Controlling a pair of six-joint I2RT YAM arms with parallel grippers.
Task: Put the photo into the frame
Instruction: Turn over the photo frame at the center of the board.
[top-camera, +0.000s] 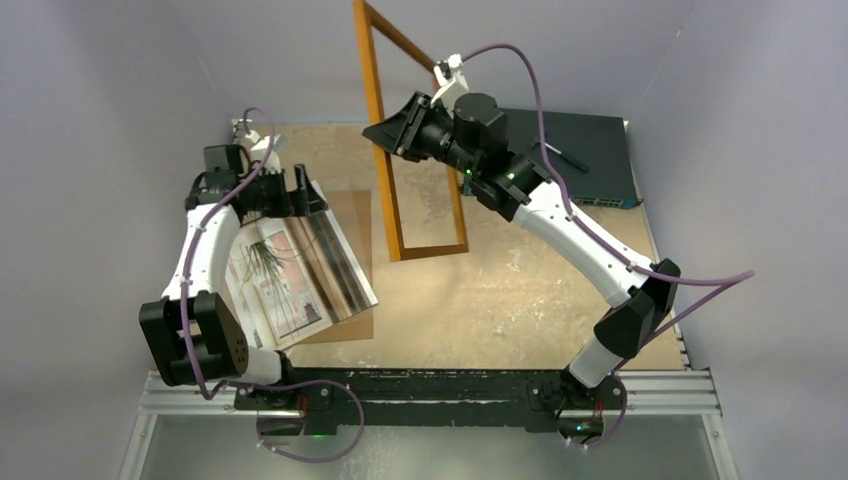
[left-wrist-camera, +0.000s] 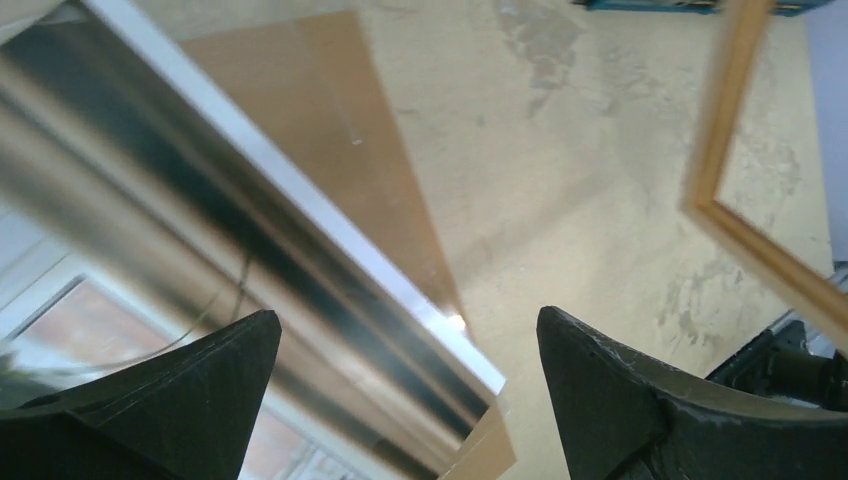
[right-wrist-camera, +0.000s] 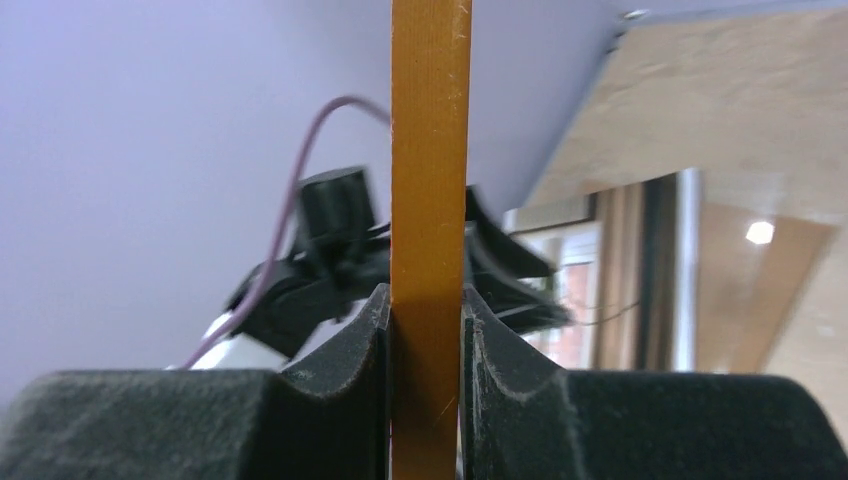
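The frame, thin orange-brown wood, stands tilted up off the table with its lower end well above the tabletop. My right gripper is shut on the frame's left rail. In the right wrist view, that rail is pinched between both fingers of the right gripper. The photo, glossy with brown, beige and black stripes, lies face up at the left. My left gripper hovers open over its far edge. In the left wrist view, the photo runs below the left gripper, and nothing is between the fingers.
A plain brown backing board lies under the photo and pokes out at its right side. A dark flat electronics box sits at the back right. Pale purple walls close in the table on three sides.
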